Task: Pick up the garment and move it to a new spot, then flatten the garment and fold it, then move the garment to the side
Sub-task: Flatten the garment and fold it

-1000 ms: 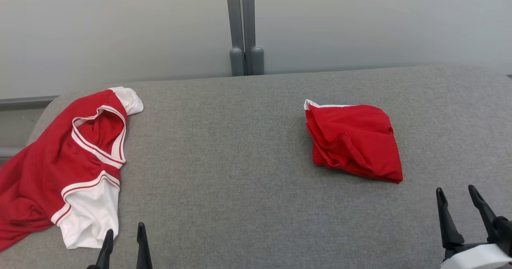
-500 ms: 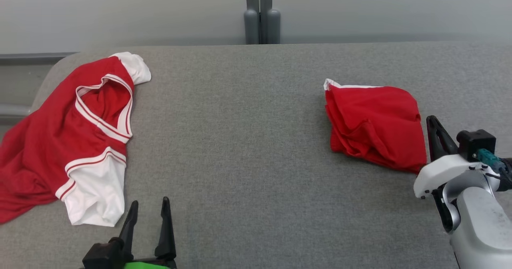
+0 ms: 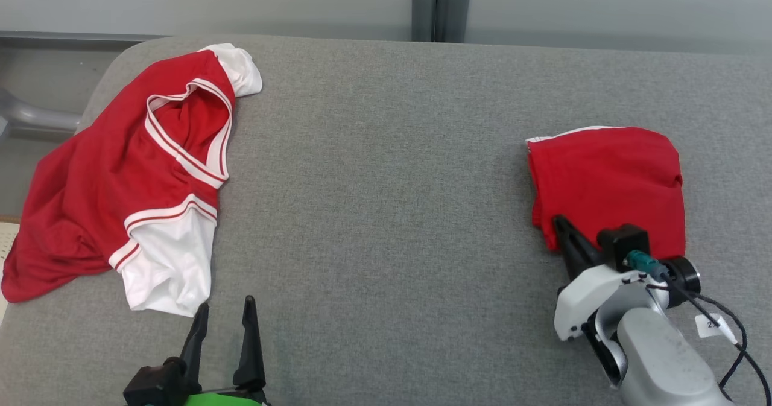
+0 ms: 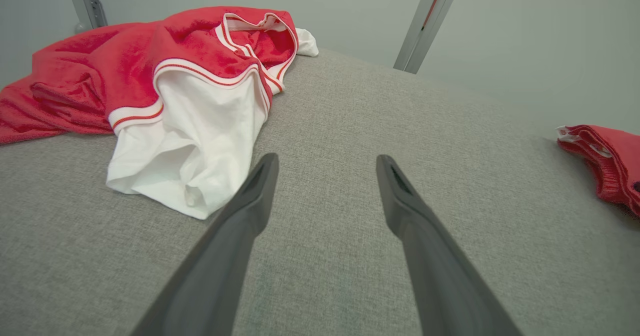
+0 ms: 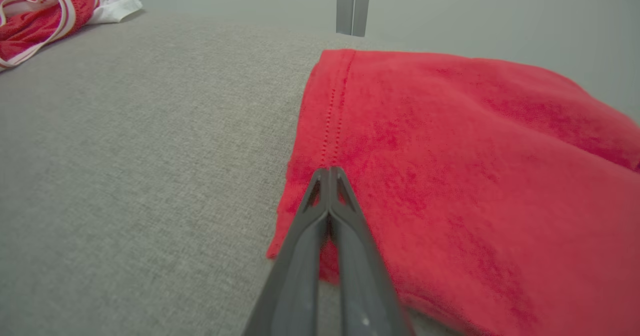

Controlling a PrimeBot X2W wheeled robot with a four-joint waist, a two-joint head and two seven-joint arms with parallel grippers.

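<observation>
Right fingers point(image 3: 572, 248) reached folded garment point(image 3: 609, 177) edge | closed | jersey point(image 3: 114, 177) well apart

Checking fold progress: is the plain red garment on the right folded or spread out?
Folded. The plain red garment is a compact bundle, and the left wrist view shows stacked layers at its edge.

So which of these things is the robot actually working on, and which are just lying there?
In the job:
- folded red garment, right fingers shut at its near edge
- grey table under it

Probably just lying about:
- red-and-white jersey, unfolded, near the open left fingers
- grey post behind the table
</observation>
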